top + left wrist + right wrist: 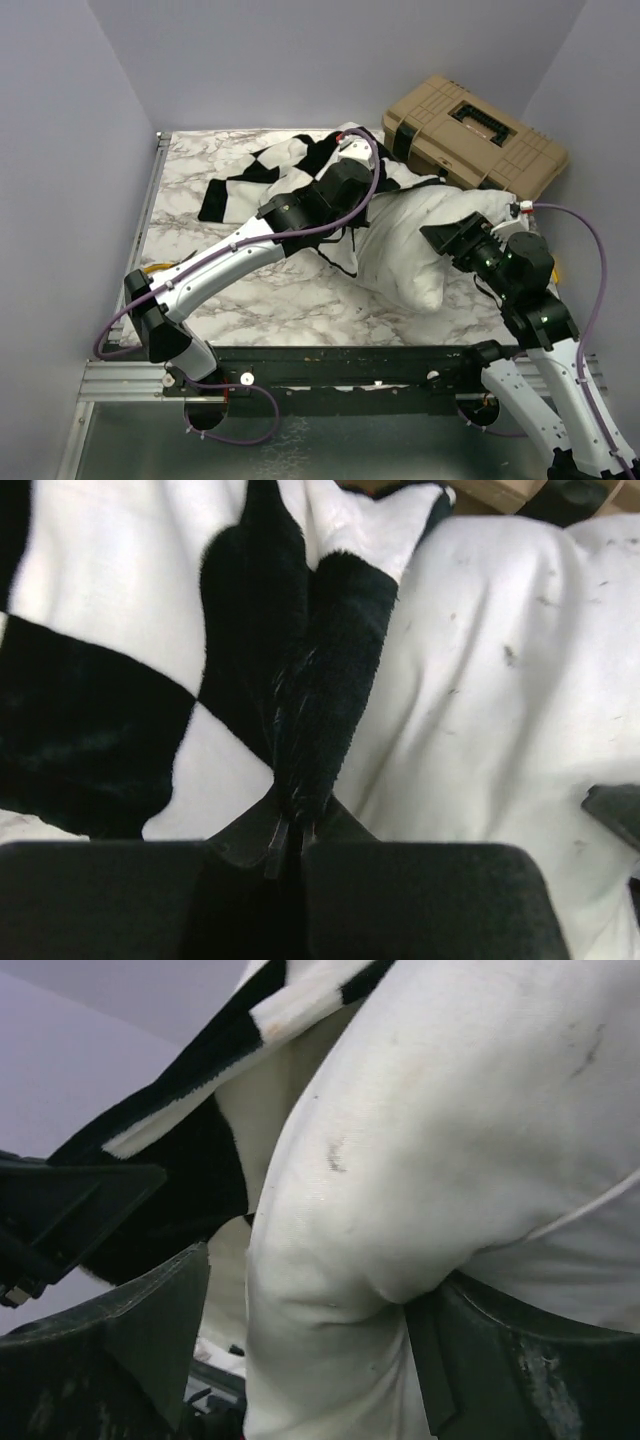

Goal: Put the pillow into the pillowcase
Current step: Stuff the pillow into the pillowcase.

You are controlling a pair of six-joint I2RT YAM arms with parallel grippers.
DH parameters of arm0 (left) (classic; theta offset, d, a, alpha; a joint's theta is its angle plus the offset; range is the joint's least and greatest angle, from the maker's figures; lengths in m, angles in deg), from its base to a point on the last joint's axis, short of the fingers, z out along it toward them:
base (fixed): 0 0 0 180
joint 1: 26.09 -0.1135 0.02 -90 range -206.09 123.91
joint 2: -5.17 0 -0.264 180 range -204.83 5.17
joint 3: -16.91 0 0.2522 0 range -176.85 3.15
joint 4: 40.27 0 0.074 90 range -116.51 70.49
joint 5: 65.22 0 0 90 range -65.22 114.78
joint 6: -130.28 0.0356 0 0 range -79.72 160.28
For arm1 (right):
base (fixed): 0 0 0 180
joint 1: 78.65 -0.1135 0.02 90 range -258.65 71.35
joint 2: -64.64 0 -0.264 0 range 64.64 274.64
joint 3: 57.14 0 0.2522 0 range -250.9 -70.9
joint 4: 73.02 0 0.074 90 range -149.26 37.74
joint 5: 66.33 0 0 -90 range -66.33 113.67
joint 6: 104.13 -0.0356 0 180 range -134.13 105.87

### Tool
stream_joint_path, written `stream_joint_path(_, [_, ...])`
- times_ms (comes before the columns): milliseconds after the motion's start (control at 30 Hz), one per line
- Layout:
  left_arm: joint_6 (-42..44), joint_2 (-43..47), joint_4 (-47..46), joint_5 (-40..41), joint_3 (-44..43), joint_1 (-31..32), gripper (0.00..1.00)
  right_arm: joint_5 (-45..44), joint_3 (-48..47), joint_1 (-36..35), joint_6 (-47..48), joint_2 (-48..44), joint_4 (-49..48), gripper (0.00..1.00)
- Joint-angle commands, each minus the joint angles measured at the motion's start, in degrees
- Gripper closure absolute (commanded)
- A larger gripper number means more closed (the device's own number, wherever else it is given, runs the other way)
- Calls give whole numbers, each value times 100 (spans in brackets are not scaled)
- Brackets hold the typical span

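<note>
The white pillow [410,250] lies at the right of the marble table [190,170], its far end under the checked pillowcase [270,175]. My left gripper [352,152] reaches over the pillow's far end and is shut on a black fold of the pillowcase [320,680], which bunches up from between its fingers [290,835]. My right gripper [445,235] sits at the pillow's right side. Its jaws stand open around a bulge of the pillow [420,1140]. The right finger [520,1370] touches the cloth; the left finger [120,1340] stands apart from it.
A tan tool case [475,135] stands at the back right corner, close behind the pillow. Grey walls close in the table on three sides. A yellow cable [160,268] shows at the table's left edge. The black frame rail [340,360] runs along the near edge.
</note>
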Motion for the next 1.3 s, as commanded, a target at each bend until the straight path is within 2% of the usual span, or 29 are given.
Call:
stream_joint_path(0, [110, -25, -515, -254, 192, -53, 100, -884, -726, 28, 1388, 8, 1680, 17])
stream_joint_path(33, [112, -107, -542, -343, 175, -99, 100, -902, -842, 24, 1514, 3, 1841, 10])
stream_joint_path(200, [236, -503, -629, -793, -141, -224, 100, -951, -1377, 28, 1948, 217, 2578, 6])
stream_joint_path(300, [369, -668, -622, -936, -358, -279, 100, -1781, -1939, 23, 2093, 308, 3182, 4])
stream_joint_path(400, [379, -728, -621, -865, -463, -340, 100, -2247, -2458, 28, 2327, 377, 3259, 3])
stream_joint_path(600, [389, -929, -608, -1116, -832, -450, 100, -1519, -2981, 24, 2597, 830, 2990, 4])
stream_joint_path(667, [331, -968, -598, -1189, -951, -498, 99, -915, -2844, 28, 2660, 920, 2630, 4])
stream_joint_path(767, [237, -1011, -603, -1324, -1137, -545, 99, 485, -2332, 24, 2580, 1361, 2063, 5])
stream_joint_path(867, [111, -1079, -602, -1582, -1355, -585, 100, 1492, -1252, 19, 2202, 1719, 1000, 10])
stream_joint_path(967, [-17, -1107, -597, -1840, -1554, -611, 100, 1551, -450, 10, 1849, 1844, -259, 11])
stream_joint_path(1067, [-143, -1113, -603, -2175, -1728, -612, 100, 1561, -186, -68, 1745, 2296, -1280, 11])
stream_joint_path(1267, [-602, -1178, -604, -2786, -2009, -612, 100, 910, -153, -1067, 1997, 3601, -2994, 10])
